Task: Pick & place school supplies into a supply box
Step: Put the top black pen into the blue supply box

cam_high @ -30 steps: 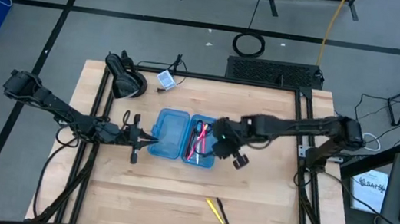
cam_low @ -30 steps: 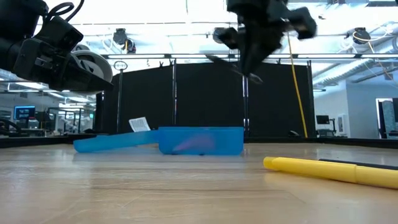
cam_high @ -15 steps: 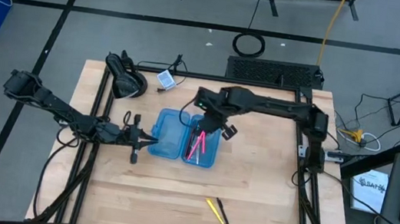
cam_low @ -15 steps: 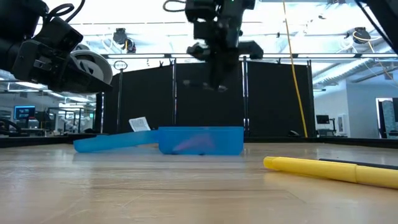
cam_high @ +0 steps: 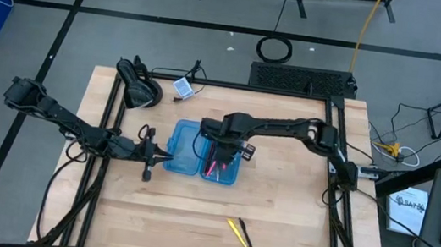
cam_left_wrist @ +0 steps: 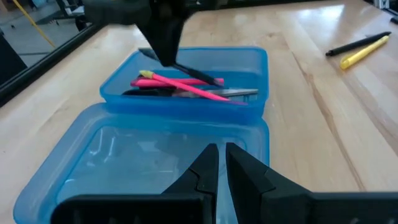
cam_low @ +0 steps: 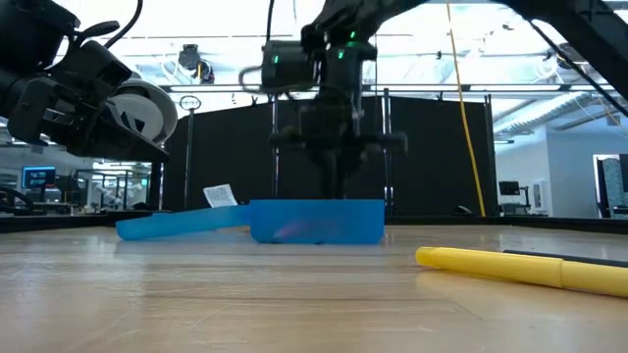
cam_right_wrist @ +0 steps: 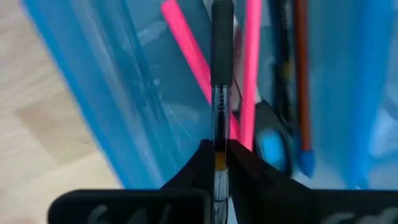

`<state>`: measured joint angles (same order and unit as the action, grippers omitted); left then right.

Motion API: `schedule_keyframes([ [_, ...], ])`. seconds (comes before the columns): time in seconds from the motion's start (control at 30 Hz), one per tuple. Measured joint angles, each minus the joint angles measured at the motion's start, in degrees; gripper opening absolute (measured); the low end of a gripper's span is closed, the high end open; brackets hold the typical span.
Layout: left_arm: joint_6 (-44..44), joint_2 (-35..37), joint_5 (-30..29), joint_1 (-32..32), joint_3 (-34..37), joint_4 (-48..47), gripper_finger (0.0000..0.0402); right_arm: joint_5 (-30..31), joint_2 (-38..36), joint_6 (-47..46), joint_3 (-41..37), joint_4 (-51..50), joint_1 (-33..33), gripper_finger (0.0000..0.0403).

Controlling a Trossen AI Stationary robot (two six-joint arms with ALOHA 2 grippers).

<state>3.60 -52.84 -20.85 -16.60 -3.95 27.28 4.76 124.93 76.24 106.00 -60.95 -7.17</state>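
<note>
Nearest the table's front edge, two loose supplies are seen side by side: one yellow pen (cam_high: 238, 232) and one thin black pen (cam_high: 246, 237), well apart from both grippers. At mid-table, one translucent blue supply box (cam_high: 185, 149) is laid open, its two shallow halves joined along the hinge. In the half on the right arm's side, two pink pens (cam_left_wrist: 183, 86) and the one pair of black-handled scissors (cam_left_wrist: 186, 93) are counted; a blue-tipped pencil (cam_right_wrist: 302, 93) is also made out there.

The left gripper (cam_left_wrist: 217, 163) is held low over the rim of the other half, its fingers pressed almost together with nothing between them.

The right gripper (cam_right_wrist: 219, 152) is poised directly above the filled half, and its fingers are clenched on one clear-barrelled black pen (cam_right_wrist: 221, 68), which is held crosswise in the fingertips above the pink pens.
</note>
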Motion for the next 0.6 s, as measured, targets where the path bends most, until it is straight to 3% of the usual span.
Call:
schedule_keyframes([
  [0.47, 0.7, 0.0, 0.0, 0.0, 0.0, -0.1, 0.0037, -3.6, 3.7, 3.9, -0.1, 1.6, -0.4, 0.0018],
  [0.6, 0.7, 0.0, 0.0, 0.0, 0.0, -0.1, 0.0037, -3.4, 3.7, 2.3, -0.1, 2.3, -0.3, 0.0042],
])
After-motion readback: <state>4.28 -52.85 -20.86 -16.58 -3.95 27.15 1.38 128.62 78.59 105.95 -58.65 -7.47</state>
